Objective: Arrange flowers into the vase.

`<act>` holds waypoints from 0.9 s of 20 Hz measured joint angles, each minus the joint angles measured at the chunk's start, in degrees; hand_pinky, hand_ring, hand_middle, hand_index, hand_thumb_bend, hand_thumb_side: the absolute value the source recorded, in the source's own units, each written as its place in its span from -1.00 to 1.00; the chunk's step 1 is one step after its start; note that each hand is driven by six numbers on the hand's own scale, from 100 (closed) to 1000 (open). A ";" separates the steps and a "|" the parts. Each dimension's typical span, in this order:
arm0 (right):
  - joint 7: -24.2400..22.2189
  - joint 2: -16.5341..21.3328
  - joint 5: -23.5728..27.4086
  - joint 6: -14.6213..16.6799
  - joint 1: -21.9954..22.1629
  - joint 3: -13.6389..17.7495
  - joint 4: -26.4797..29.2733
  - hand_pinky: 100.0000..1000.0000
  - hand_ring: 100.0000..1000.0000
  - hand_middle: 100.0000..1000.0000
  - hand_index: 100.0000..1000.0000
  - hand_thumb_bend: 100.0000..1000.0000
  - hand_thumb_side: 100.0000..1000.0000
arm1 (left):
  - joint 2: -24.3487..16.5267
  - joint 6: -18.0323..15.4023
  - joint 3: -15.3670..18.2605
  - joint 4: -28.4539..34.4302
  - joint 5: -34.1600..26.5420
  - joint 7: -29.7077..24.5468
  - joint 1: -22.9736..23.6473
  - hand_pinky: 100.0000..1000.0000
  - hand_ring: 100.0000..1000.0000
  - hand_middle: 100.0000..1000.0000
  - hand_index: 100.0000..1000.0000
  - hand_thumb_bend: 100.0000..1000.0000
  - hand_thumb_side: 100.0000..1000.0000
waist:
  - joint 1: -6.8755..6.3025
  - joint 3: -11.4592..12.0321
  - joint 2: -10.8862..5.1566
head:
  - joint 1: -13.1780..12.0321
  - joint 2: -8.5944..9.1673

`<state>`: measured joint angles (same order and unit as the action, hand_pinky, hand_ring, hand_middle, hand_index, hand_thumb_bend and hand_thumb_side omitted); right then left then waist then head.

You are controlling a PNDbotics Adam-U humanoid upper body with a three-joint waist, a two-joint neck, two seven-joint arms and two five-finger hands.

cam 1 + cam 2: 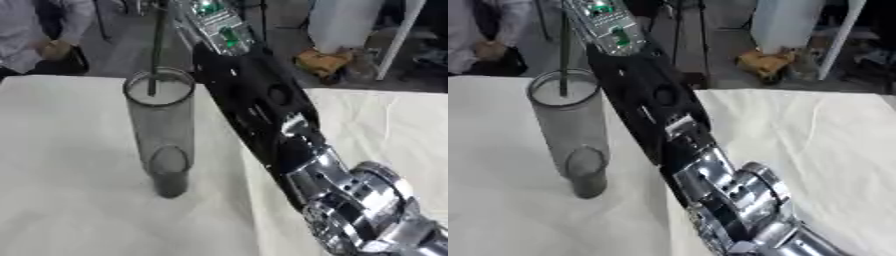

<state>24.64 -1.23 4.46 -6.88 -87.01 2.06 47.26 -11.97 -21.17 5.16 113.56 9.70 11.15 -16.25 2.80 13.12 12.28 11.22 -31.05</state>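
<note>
On table [70,200]: tall clear vase [162,130], dark stem [156,50] upright above, only its tip at the mouth.

We see soft, even light on the pale bench [79,200], with only a faint shadow at the foot of the clear vase [162,130]. Everything looks blurred; the arm's [737,195] silver joints catch bright glints.

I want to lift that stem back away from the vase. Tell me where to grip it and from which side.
Grip the dark stem on its bare length above the vase rim, probably from the left: it is held nearly upright over the tall, narrow cylinder, with only its tip at the mouth, and the robot's right arm crowds the vase's right side.
</note>
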 measured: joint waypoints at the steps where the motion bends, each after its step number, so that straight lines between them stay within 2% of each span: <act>1: -0.15 0.00 0.00 0.16 -0.13 -0.02 -0.16 -1.00 -0.97 -1.00 -0.14 -1.00 -0.74 | -0.11 0.00 0.00 0.00 0.00 0.00 0.00 -0.01 0.12 0.68 0.79 -1.00 1.00 | 0.01 0.02 0.00 | 0.04 0.01; 8: -1.68 0.59 -0.76 1.69 -0.73 -0.75 -1.93 -1.00 -0.97 -1.00 -0.14 -1.00 -0.74 | -0.12 0.01 0.00 0.00 0.00 -0.03 -0.03 -0.01 0.12 0.68 0.79 -1.00 1.00 | 0.17 0.10 0.00 | 0.37 0.45; 9: -1.79 0.59 -0.76 1.78 -0.74 -0.75 -2.11 -1.00 -0.97 -1.00 -0.14 -1.00 -0.45 | -0.13 0.01 0.00 0.00 0.00 -0.04 -0.05 -0.01 0.12 0.68 0.79 -1.00 1.00 | 0.17 0.10 0.00 | 0.45 0.48; 10: -1.83 0.59 -0.74 1.89 -0.78 -0.74 -2.13 -1.00 -0.97 -1.00 -0.14 -1.00 -0.74 | -0.13 0.01 0.00 0.00 0.00 -0.05 -0.07 -0.01 0.12 0.68 0.79 -1.00 1.00 | 0.17 0.10 0.00 | 0.49 0.52; 18: -0.83 1.17 -0.66 2.98 -3.39 -0.19 -2.12 -1.00 -0.98 -1.00 -0.14 -1.00 -0.73 | -0.16 0.01 -0.08 0.00 0.00 -0.40 -0.33 0.00 0.13 0.68 0.79 -1.00 1.00 | 0.55 0.22 -0.52 | 0.54 1.13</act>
<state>23.82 -0.05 3.80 -3.90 -90.40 1.87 45.13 -12.13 -21.16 5.08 113.56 9.70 10.75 -16.57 3.35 13.34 11.76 11.75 -29.92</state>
